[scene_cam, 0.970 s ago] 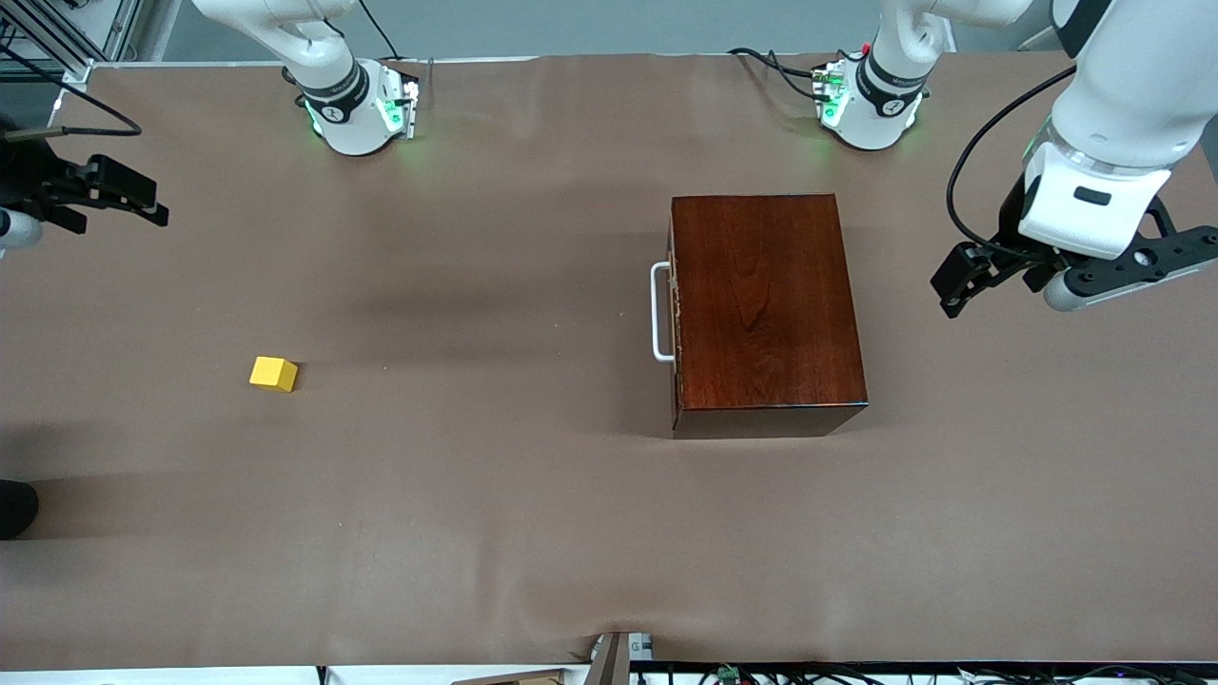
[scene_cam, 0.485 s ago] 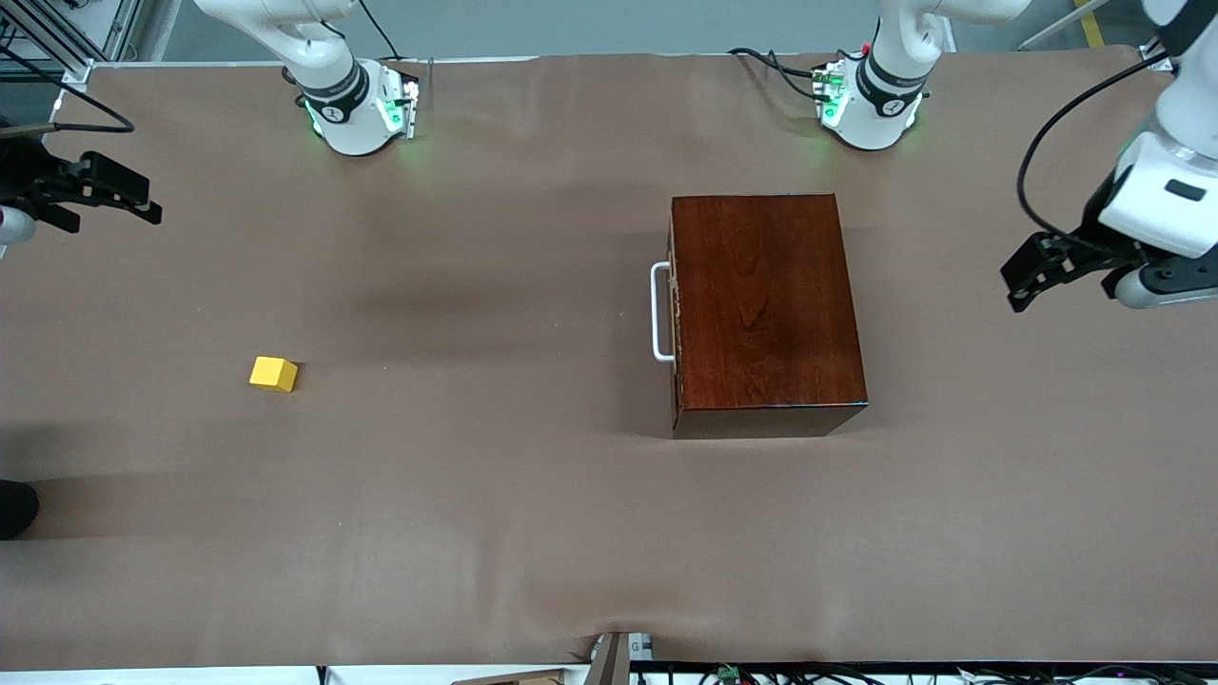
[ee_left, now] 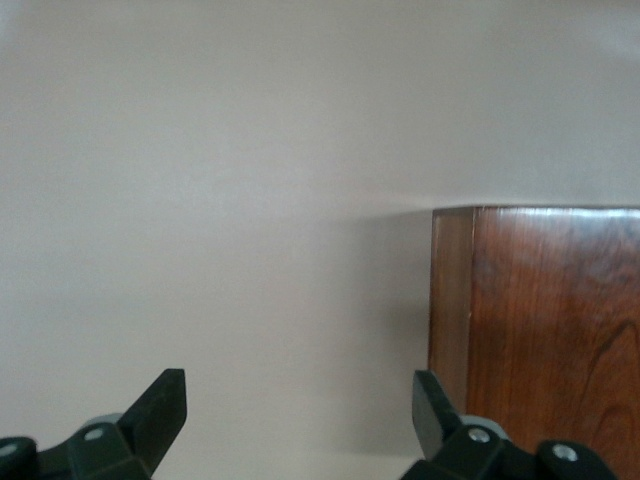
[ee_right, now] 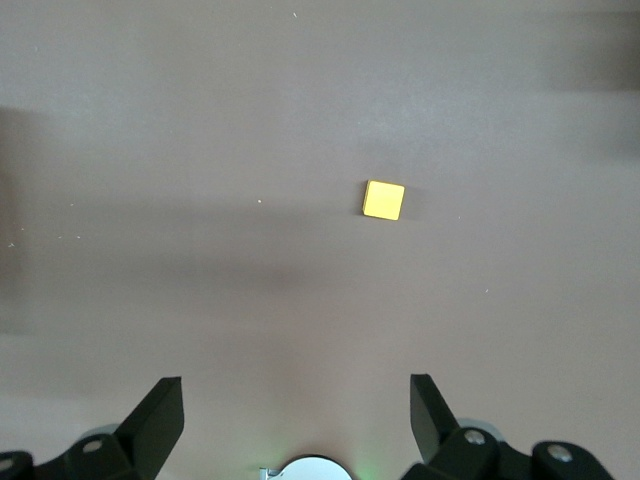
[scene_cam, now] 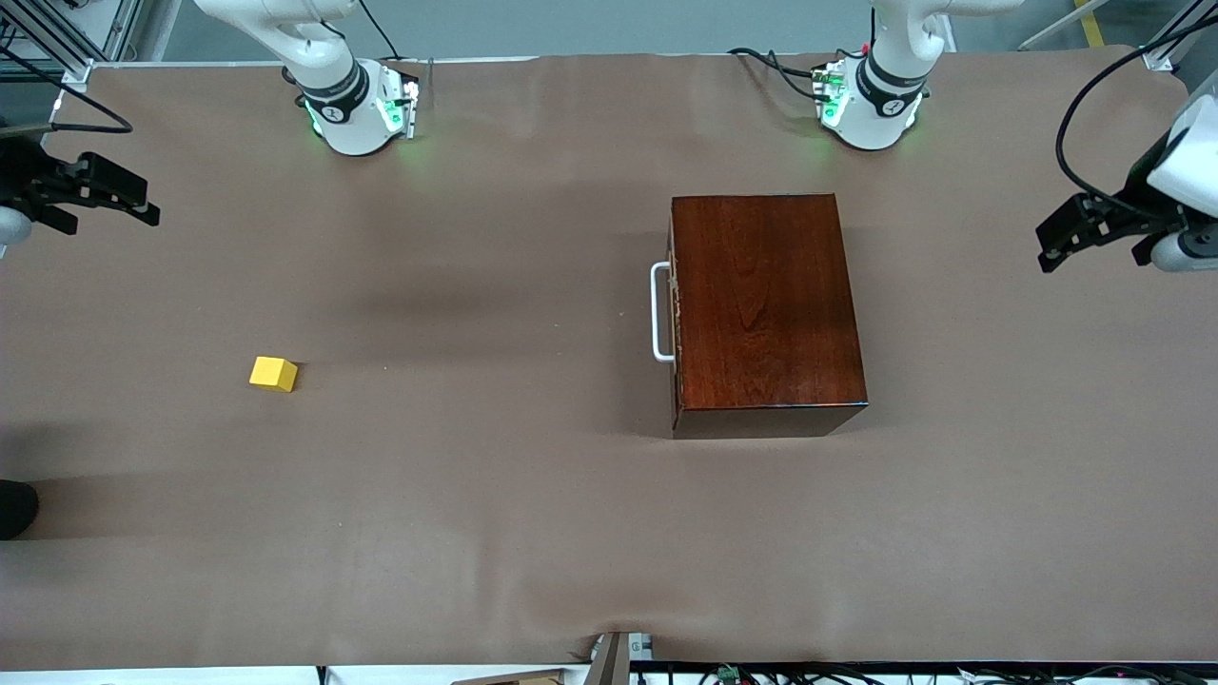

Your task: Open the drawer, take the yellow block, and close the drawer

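Note:
The dark reddish-brown wooden box (scene_cam: 766, 309) stands on the table toward the left arm's end, its drawer shut with the white bar handle (scene_cam: 657, 312) facing the right arm's end. The yellow block (scene_cam: 273, 373) lies on the bare table toward the right arm's end, outside the box. My left gripper (scene_cam: 1090, 245) is open and empty, up over the table's edge at the left arm's end; its wrist view (ee_left: 298, 400) shows a corner of the box (ee_left: 545, 330). My right gripper (scene_cam: 100, 205) is open and empty over the other end; its wrist view (ee_right: 297, 405) shows the block (ee_right: 384, 200).
The brown table cover (scene_cam: 495, 514) spreads all around the box and block. The right arm's base (scene_cam: 357, 105) and the left arm's base (scene_cam: 871, 100) stand along the table edge farthest from the front camera. A dark object (scene_cam: 14, 509) pokes in at the right arm's end.
My left gripper has drawn away from the box toward the left arm's end of the table. The right gripper has barely shifted. Box and block have not moved.

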You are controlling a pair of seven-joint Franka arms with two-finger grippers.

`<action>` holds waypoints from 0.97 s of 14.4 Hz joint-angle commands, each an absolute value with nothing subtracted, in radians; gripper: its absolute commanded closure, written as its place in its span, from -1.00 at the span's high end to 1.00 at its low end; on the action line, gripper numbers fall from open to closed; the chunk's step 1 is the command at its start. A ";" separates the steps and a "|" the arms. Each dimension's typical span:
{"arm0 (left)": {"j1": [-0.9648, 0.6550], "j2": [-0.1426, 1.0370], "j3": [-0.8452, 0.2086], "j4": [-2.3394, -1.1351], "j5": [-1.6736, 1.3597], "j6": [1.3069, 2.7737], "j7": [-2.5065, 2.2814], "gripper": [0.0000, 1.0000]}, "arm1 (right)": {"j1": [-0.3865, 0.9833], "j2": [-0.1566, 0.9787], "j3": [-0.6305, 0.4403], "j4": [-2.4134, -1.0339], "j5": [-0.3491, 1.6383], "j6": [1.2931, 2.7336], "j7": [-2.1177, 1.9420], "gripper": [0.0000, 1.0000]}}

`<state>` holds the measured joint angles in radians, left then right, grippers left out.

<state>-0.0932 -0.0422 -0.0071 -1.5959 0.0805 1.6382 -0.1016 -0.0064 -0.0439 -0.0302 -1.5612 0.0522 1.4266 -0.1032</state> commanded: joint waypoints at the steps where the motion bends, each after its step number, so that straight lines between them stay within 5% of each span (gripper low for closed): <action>1: -0.042 -0.118 -0.067 -1.675 0.060 1.634 -0.049 1.00 | -0.023 -0.060 -0.014 -1.563 0.037 1.422 -0.106 1.00; 14: -0.026 -0.143 -0.083 -1.635 -0.003 1.511 0.008 1.00 | -0.018 -0.060 -0.012 -1.563 0.023 1.419 -0.061 1.00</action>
